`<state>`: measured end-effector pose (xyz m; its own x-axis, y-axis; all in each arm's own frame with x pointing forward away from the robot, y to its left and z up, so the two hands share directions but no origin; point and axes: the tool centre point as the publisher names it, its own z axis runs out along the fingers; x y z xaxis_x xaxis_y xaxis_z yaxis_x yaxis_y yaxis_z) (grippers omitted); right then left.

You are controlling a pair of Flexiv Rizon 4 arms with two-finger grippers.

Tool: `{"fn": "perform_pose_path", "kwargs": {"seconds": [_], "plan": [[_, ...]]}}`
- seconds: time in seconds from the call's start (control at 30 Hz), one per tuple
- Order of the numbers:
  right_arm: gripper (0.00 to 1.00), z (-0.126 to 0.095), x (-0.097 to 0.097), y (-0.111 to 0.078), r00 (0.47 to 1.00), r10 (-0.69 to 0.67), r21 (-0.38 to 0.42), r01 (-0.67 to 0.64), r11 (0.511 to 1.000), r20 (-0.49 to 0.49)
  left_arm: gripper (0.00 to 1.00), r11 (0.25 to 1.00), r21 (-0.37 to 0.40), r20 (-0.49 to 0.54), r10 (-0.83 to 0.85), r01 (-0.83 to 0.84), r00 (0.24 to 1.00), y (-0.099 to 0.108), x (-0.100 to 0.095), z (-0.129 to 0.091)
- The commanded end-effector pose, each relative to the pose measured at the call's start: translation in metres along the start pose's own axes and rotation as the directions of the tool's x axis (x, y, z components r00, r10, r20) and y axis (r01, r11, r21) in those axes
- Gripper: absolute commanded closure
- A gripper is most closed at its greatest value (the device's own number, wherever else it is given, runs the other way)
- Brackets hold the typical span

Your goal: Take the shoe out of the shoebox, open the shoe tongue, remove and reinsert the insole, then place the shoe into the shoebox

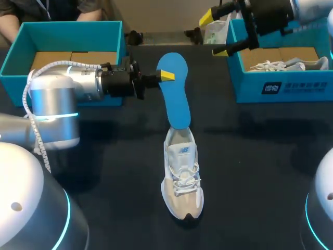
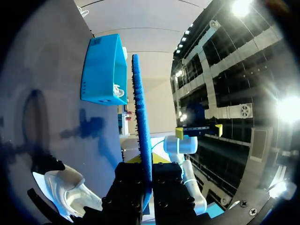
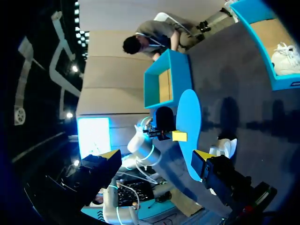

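- The blue insole (image 1: 173, 88) is pinched by the left gripper (image 1: 165, 77), whose fingers are pressed onto its two faces near the broad end
- The insole is held nearly flat, in the air well above the shoe (image 1: 182, 177)
- The shoe is stood on the dark table (image 1: 260, 172), below the left gripper and apart from both boxes, its laces tied and its toe pointed away from the insole
- The right gripper (image 1: 214, 35) is held with its fingers spread wide, at the left side of the right shoebox (image 1: 281, 86) and well apart from the insole
- A second white shoe (image 1: 283, 63) is seen lying in that box
- The left shoebox (image 1: 62, 31) is placed just behind the left arm, with brown cardboard showing inside
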<state>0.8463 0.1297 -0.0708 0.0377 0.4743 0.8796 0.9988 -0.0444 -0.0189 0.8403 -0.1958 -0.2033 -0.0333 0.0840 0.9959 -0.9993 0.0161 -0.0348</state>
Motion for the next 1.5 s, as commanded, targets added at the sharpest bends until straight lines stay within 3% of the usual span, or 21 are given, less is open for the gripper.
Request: {"fn": "perform_pose_path", "kwargs": {"seconds": [0.03, 0.43, 0.53, 0.7, 0.87, 1.07, 1.37, 1.5], "plan": [[0.00, -0.002, 0.016, 0.002, 0.961, 0.004, 0.004, -0.005, 1.000, 0.277, 1.00, 1.000, 0.003, -0.001, 0.001, -0.001, 1.000, 0.001, -0.001, 0.001], [0.00, -0.002, 0.016, 0.002, 0.961, 0.004, 0.004, -0.005, 1.000, 0.277, 1.00, 1.000, 0.003, -0.001, 0.001, -0.001, 1.000, 0.001, -0.001, 0.001], [0.00, 0.005, 0.020, -0.002, 0.933, -0.068, -0.017, 0.079, 0.997, 0.354, 1.00, 1.000, 0.003, -0.001, 0.001, -0.001, 1.000, 0.001, -0.001, 0.001], [0.00, 0.021, 0.023, -0.006, 0.882, -0.058, -0.041, 0.088, 0.995, 0.468, 1.00, 1.000, 0.003, -0.001, 0.001, -0.001, 1.000, 0.001, -0.001, 0.001], [0.00, 0.032, 0.025, -0.006, 0.813, 0.020, -0.052, 0.013, 0.999, 0.582, 1.00, 1.000, 0.003, -0.001, 0.001, -0.001, 1.000, 0.001, -0.001, 0.001], [0.00, 0.044, 0.028, -0.013, 0.762, -0.020, -0.053, 0.071, 0.996, 0.647, 1.00, 1.000, 0.003, -0.001, 0.001, -0.001, 1.000, 0.001, -0.001, 0.001], [0.00, 0.065, 0.033, -0.013, 0.653, -0.013, -0.013, 0.035, 0.999, 0.758, 1.00, 1.000, 0.003, -0.001, 0.001, -0.001, 1.000, 0.001, -0.001, 0.001], [0.00, 0.073, 0.035, -0.015, 0.630, -0.024, -0.006, 0.046, 0.999, 0.776, 1.00, 1.000, 0.003, -0.001, 0.001, -0.001, 1.000, 0.001, -0.001, 0.001]]}}
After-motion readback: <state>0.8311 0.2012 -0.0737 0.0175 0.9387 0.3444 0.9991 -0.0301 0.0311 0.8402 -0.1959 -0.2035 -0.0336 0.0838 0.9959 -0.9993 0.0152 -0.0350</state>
